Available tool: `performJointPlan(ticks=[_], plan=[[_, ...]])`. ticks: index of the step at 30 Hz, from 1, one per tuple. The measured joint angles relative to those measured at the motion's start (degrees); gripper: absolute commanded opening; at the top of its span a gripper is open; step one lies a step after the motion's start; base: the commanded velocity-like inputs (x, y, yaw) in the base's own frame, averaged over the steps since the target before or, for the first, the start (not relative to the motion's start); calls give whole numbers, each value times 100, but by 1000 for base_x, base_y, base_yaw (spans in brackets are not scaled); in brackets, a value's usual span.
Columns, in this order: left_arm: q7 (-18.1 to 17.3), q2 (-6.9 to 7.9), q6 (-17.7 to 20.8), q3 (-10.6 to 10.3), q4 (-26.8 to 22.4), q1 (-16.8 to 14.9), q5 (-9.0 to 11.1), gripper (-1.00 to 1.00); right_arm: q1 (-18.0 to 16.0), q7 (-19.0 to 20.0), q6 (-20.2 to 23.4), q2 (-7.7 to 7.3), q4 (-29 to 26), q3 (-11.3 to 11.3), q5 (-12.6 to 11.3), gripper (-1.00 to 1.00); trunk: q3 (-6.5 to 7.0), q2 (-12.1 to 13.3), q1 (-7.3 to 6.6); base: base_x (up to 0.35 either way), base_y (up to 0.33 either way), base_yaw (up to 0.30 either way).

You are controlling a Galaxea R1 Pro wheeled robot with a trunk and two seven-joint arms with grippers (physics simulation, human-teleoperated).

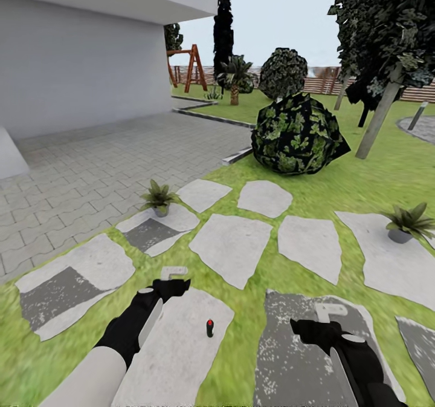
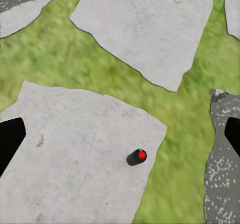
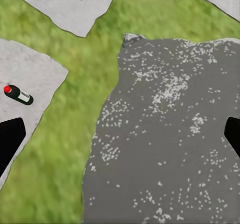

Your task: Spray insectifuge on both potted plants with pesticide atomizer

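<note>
The pesticide atomizer (image 1: 209,328), a small dark bottle with a red top, stands on a pale stepping stone (image 1: 175,346) low in the head view, between my two arms. My left gripper (image 1: 174,272) hovers up and to the left of it, open and holding nothing. In the left wrist view the atomizer (image 2: 136,157) is below the open left gripper (image 2: 120,136). My right gripper (image 1: 329,311) is open over a dark stone (image 1: 302,358). In the right wrist view the atomizer (image 3: 18,95) is off to the side. One potted plant (image 1: 158,198) sits ahead to the left and another (image 1: 408,222) at far right.
Irregular grey stepping stones cross the lawn (image 1: 266,280). A big dark round bush (image 1: 296,133) stands ahead, with a leaning tree trunk (image 1: 380,117) to its right. Grey paving (image 1: 90,165) and a white house wall (image 1: 78,62) lie left. A wooden fence (image 1: 326,83) closes the back.
</note>
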Motion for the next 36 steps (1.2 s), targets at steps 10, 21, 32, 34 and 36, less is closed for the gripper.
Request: performJointPlan(ticks=[10,21,32,34,36], plan=[[8,-2,-1613,0,97,-52,3,100,0,0,0,1,-1,0,-1,100,-251,-363,198,0,0,64],[11,-2,-1903,0,143,-12,-17,100,-1,2,0,7,-2,0,-1,100,-367,-401,220,0,0,70],[11,-2,-1904,3,143,-10,-16,100,0,0,0,7,-4,0,-1,100,-662,-843,461,0,0,71],[11,-2,-1904,3,143,-10,-16,100,0,1,0,7,-1,0,-1,100,-716,-923,505,0,0,31],[11,-2,-1905,3,144,-10,-16,100,0,2,0,7,-2,0,-2,100,-770,-1003,549,0,0,-27]])
